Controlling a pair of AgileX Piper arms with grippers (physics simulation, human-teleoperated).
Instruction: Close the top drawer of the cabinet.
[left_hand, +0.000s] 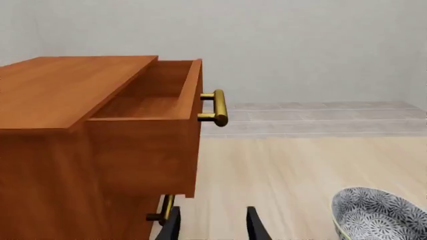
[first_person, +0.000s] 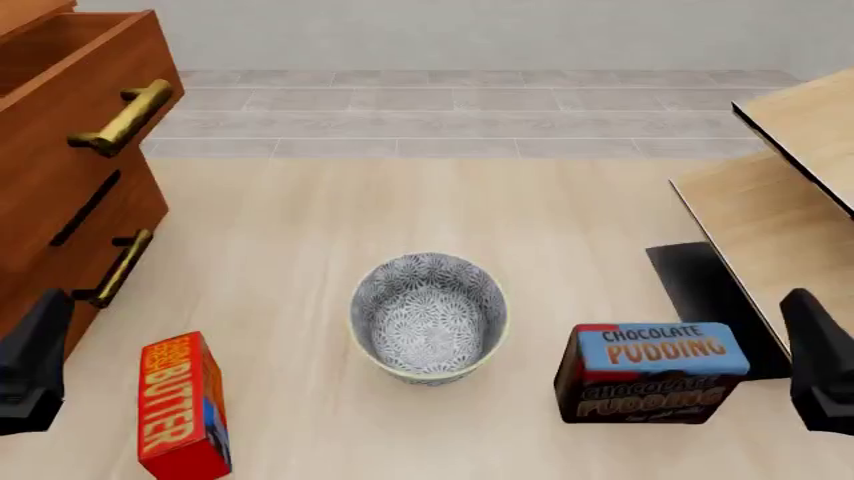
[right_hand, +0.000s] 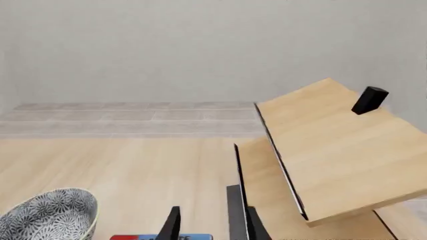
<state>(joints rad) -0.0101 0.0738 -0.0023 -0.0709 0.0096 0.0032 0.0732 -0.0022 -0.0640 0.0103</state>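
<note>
The top drawer (left_hand: 150, 127) sticks out of the cabinet (left_hand: 60, 150) at far left, looks stiff and slidey, so just shove the flat front by the handle (left_hand: 219, 107) with the left gripper (left_hand: 212, 225), spread and empty.

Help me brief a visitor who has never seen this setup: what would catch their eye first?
Probably the top drawer standing pulled out of the reddish-brown cabinet at far left, its brass handle jutting forward. Next, the patterned bowl at the table's centre, flanked by a red butter box on the left and a chocolate pudding box on the right.
</note>
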